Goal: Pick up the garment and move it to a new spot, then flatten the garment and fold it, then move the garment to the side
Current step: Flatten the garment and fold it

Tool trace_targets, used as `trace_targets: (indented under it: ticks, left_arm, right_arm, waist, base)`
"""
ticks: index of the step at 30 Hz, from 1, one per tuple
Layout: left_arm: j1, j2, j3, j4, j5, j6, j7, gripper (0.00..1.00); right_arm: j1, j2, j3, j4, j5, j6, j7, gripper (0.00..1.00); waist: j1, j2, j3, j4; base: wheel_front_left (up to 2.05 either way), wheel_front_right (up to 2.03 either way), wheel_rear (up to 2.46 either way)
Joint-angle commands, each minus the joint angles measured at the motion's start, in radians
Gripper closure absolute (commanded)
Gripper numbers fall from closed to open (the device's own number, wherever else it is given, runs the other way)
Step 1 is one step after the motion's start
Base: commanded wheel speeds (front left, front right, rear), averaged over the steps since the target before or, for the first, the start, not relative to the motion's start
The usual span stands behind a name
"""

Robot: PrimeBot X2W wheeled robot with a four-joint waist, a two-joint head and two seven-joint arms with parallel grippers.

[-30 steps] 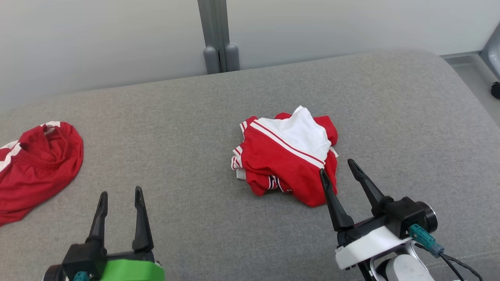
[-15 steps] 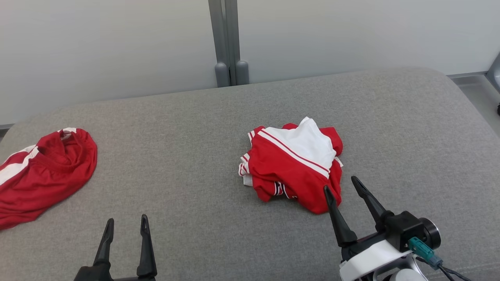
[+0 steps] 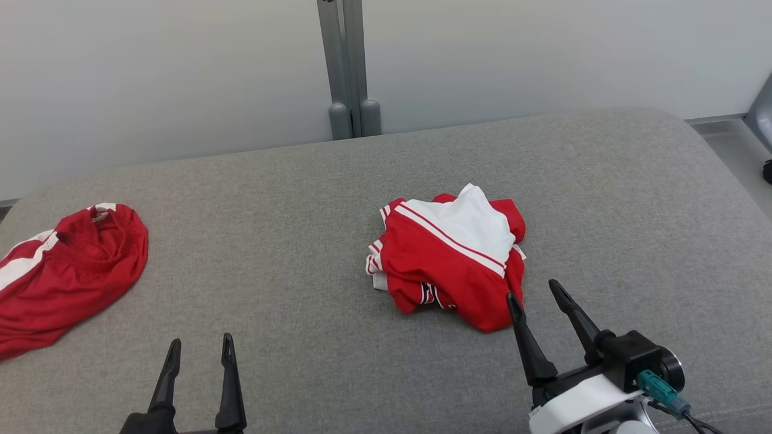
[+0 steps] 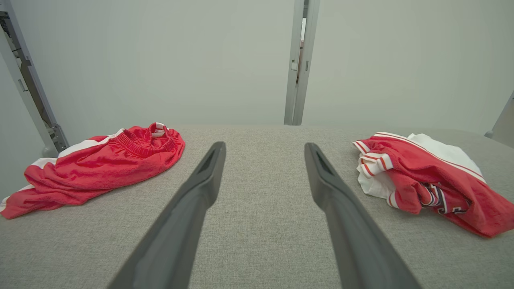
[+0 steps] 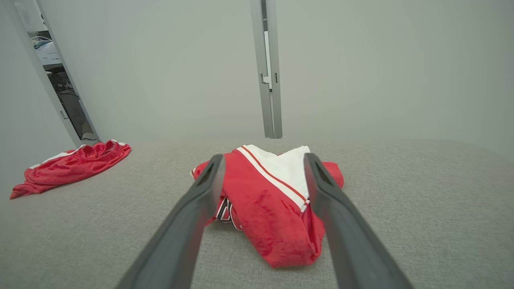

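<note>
The garment [image 3: 449, 259], red with white panels and stripes, lies bunched and folded in the middle of the grey padded surface [image 3: 289, 241]. In the right wrist view the garment [image 5: 269, 196] sits just beyond my fingers. My right gripper [image 3: 532, 289] hovers open at its near right corner, the left fingertip close to the cloth's edge and nothing between the fingers. My left gripper [image 3: 201, 339] stands open and empty near the front edge, far left of that garment. The left wrist view shows the left gripper [image 4: 265, 145] over bare surface, with the garment [image 4: 425, 176] to its right.
A second red garment [image 3: 66, 271] with a white stripe lies crumpled at the far left edge, also seen as the second red garment [image 4: 100, 168]. A grey post [image 3: 347, 66] stands against the pale wall behind. The surface drops off at the right.
The head camera has tilted, shifting the whole picture down. Both grippers have drawn back toward the near edge, still open. The garments lie as before.
</note>
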Motion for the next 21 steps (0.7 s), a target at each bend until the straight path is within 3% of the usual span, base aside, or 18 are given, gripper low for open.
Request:
trace_targets:
  ticks: [1, 21]
  left_arm:
    - [0.004, 0.000, -0.001, 0.000, 0.007, 0.000, 0.000, 0.00]
    - [-0.014, 0.000, 0.001, 0.015, 0.018, -0.008, 0.000, 0.00]
  right_arm:
    - [0.008, -0.002, -0.004, 0.002, 0.012, -0.001, 0.000, 0.00]
    - [-0.001, -0.002, 0.002, 0.011, 0.032, -0.001, 0.000, 0.00]
  waist:
    - [0.0001, 0.0000, 0.000, 0.001]
    - [0.0001, 0.0000, 0.004, -0.003]
  base:
    - [0.00, 0.00, 0.00]
    - [0.00, 0.00, 0.00]
